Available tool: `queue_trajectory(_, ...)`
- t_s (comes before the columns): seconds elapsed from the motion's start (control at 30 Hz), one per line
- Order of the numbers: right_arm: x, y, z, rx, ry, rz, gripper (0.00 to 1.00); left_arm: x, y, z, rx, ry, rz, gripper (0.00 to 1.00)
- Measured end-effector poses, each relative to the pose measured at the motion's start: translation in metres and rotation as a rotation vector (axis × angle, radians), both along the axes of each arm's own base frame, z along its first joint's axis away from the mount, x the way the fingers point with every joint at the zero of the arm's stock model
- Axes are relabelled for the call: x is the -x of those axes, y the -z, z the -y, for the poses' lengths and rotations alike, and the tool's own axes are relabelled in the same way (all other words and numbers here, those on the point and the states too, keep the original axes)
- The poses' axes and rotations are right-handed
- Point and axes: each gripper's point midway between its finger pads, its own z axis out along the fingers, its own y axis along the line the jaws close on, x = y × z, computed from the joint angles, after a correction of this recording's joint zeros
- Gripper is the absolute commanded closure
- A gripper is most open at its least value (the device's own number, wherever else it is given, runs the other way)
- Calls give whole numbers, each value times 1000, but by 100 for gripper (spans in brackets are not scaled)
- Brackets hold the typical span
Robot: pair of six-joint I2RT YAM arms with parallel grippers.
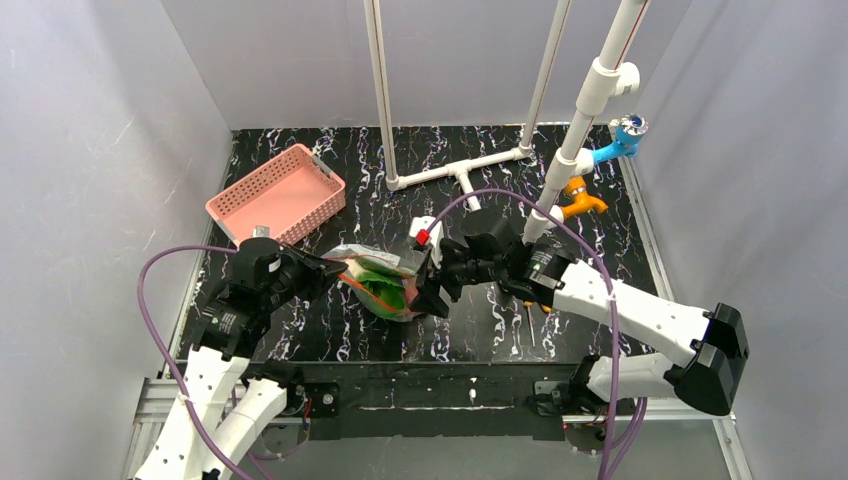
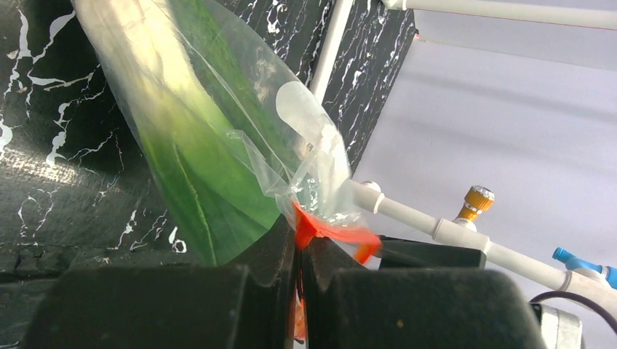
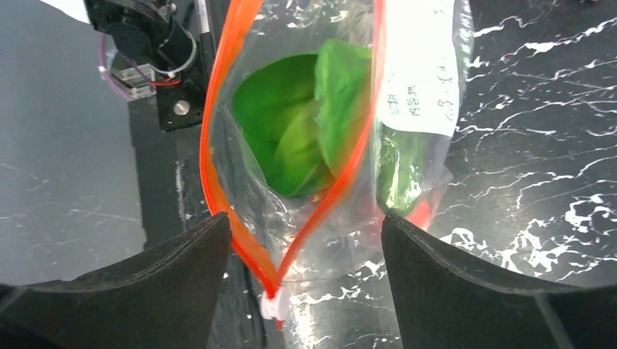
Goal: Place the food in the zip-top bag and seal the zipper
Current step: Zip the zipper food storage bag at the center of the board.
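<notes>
ITEM 1: zip-top bag (image 1: pixel 380 280). Clear, crinkled, held above the black marbled table (image 1: pixel 330 335) between the two grippers, one end toward each. White printed label (image 3: pixel 422 65) on its side.

ITEM 2: zipper (image 3: pixel 218 145). Red-orange strip. In the right wrist view its two tracks spread apart in a V and meet at a small white slider (image 3: pixel 273 305), so the mouth is open along most of its length.

ITEM 3: contents. Bok choy (image 3: pixel 298 138), green leaves, inside the bag beyond the V. Cucumber (image 3: pixel 396 171) beside it under the label, also inside. Small orange-red patch below the cucumber; can't tell what it is.

ITEM 4: left gripper (image 2: pixel 298 251). Jaws together, clamped on the bunched zipper end at a bag corner. The strip comes out just above the fingertips, w/ the bag body fanning away from them.

ITEM 5: right gripper (image 3: pixel 305 225). Jaws wide apart, nothing pinched. The slider end of the zipper lies in the gap, nearer the left-hand finger (image 3: pixel 145 283) in that view and apart from both pads. Bag body runs straight out ahead of the jaws.

ITEM 6: surroundings. Pink basket (image 1: pixel 277 195) behind the left gripper, well apart from the bag. White pipe frame (image 1: pixel 460 170) behind the right gripper.
</notes>
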Motion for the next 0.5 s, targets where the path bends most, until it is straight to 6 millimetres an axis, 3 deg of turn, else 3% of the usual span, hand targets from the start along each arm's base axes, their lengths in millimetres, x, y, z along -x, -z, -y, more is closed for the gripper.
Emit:
queue_trajectory(0.27, -11, 15, 8, -32, 32, 119, 5, 0, -1, 0, -3, -1, -4, 100)
queue_trajectory(0.5, -7, -8, 11, -100, 26, 158, 4, 0, 0, 0, -3, -1, -5, 100)
